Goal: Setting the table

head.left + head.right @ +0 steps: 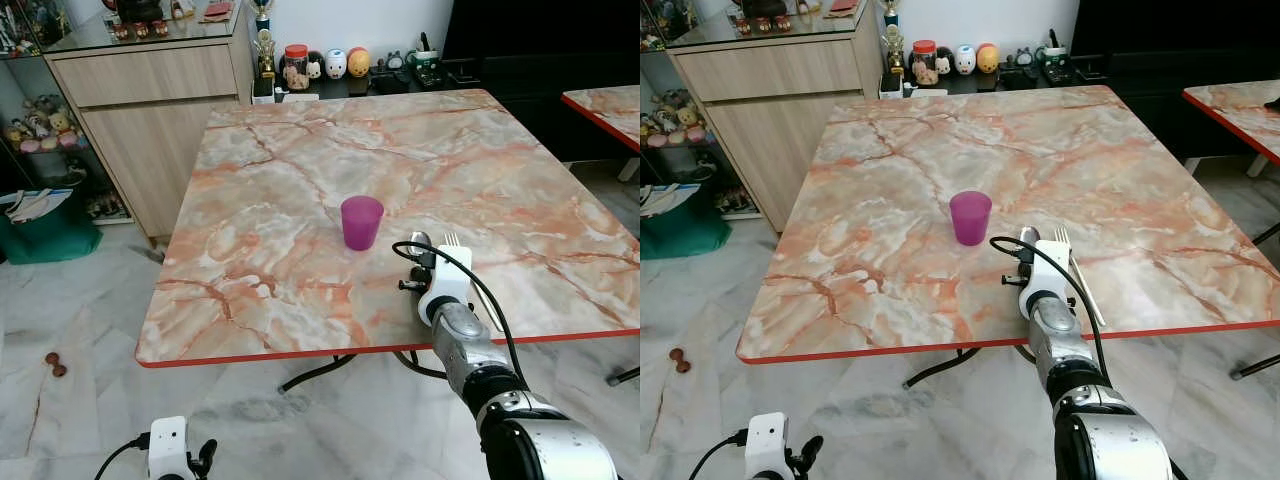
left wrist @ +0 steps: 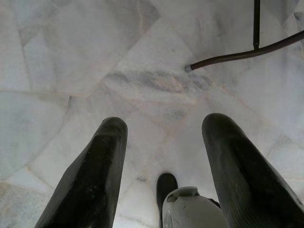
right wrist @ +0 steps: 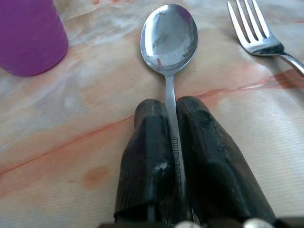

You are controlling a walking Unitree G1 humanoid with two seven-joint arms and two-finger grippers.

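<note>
Now | right hand (image 3: 172,107) clamped on shiny steel spoon (image 3: 169,35) | left hand (image 2: 161,142) fingers apart

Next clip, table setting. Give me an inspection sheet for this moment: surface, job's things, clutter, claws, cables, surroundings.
Surface: marble-patterned table with a red edge.
Job's things: purple cup upright near the table's middle; spoon held by its handle, bowl pointing toward the cup's right side; fork lying on the table just right of the spoon.
Clutter: nothing seen on the table.
Claws: right claw over the table's near edge, fingers shut on the spoon handle; left claw hangs low over the floor, fingers apart.
Cables: black cable looping along the right arm.
Surroundings: wooden cabinet behind left, figurines on a dark shelf, a second table at right, marble floor.
</note>
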